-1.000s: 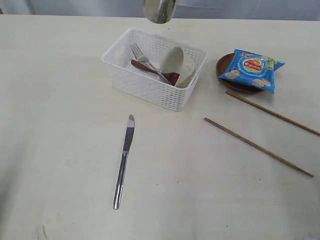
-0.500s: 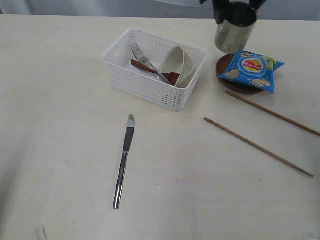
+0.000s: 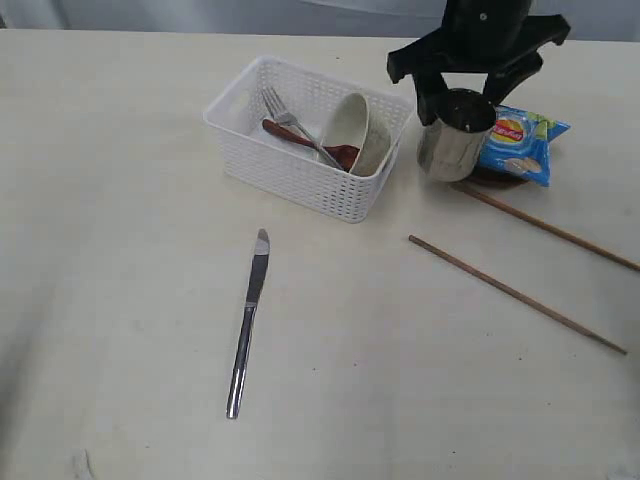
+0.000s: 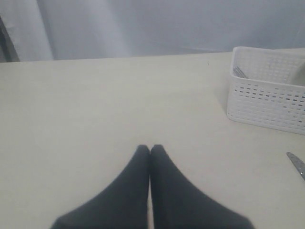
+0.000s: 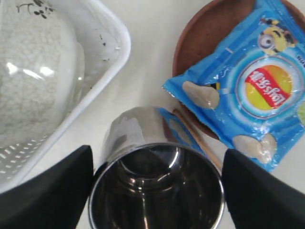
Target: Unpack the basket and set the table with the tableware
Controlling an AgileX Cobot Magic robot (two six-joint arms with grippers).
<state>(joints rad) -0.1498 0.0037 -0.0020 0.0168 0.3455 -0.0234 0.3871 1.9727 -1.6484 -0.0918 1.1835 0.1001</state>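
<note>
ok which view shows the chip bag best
The right wrist view: the chip bag fills much of it, print sharp, lying on the brown plate. The exterior view shows it small, one end hidden behind the steel cup. The left wrist view misses it.

The right claw [image 3: 460, 105] is matte black. A broad crossbar [image 3: 470, 50] spreads like a yoke beneath a rounded black wrist housing [image 3: 487, 12], and a short finger drops from each end. In the right wrist view, its fingers [image 5: 57, 191] show as thick, smooth, dark wedges with blunt corners. The left claw [image 4: 150, 149] is the same plain black, its two fingers tapering from wide bases to narrow rounded tips.
</note>
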